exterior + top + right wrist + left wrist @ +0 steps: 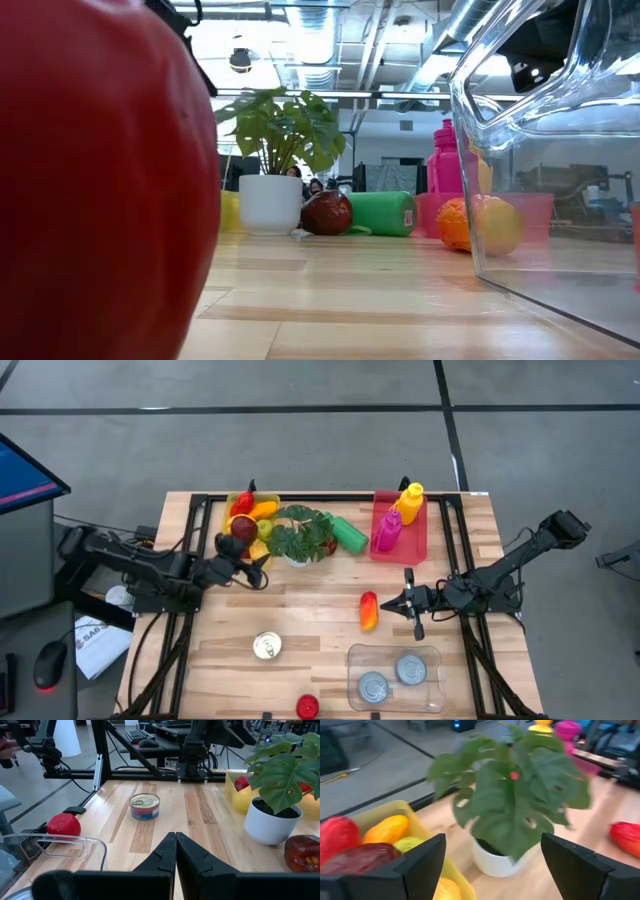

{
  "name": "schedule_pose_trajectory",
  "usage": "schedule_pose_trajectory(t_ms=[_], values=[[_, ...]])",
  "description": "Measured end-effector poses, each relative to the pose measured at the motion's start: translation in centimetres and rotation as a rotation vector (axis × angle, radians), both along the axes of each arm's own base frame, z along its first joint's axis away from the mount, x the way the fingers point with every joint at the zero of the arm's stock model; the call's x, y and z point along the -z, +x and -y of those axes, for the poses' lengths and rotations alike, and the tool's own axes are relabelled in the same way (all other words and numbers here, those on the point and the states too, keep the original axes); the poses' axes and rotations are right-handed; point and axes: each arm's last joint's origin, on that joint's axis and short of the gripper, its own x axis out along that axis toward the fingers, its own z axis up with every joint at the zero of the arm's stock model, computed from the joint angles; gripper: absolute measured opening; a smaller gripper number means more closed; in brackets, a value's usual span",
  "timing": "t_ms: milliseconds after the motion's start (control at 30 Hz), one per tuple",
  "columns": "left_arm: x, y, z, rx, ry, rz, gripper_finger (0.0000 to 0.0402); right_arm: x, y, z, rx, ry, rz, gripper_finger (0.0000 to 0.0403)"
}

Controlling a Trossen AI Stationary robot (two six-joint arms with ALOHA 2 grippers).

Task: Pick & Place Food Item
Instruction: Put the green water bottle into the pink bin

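While the right gripper [384, 603] waits with its fingers pressed together beside the red and orange pepper [369, 610] lying mid-table, the left gripper [262, 581] hovers with its fingers spread and empty, next to the yellow tray [237, 498] of fruit and the potted plant [300, 535]. This looks like the approach before a pick, with nothing yet grasped. Next it must line up over one fruit, probably the dark red apple [243, 527], clear of the leaves.
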Motion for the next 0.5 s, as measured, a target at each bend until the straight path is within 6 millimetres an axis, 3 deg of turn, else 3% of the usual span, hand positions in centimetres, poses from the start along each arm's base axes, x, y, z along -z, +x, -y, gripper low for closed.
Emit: schedule_pose_trajectory(t_ms=[333,500], values=[[0.2,0.0,1.8,0.134,0.036,0.018,0.0284,-1.2,0.2,0.1,0.052,0.065,0.116,0.0005],[1.3,0.5,2.2,0.343,0.093,0.113,0.0258,-1.3,0.5,1.0,0.147,0.092,0.123,0.0002]])
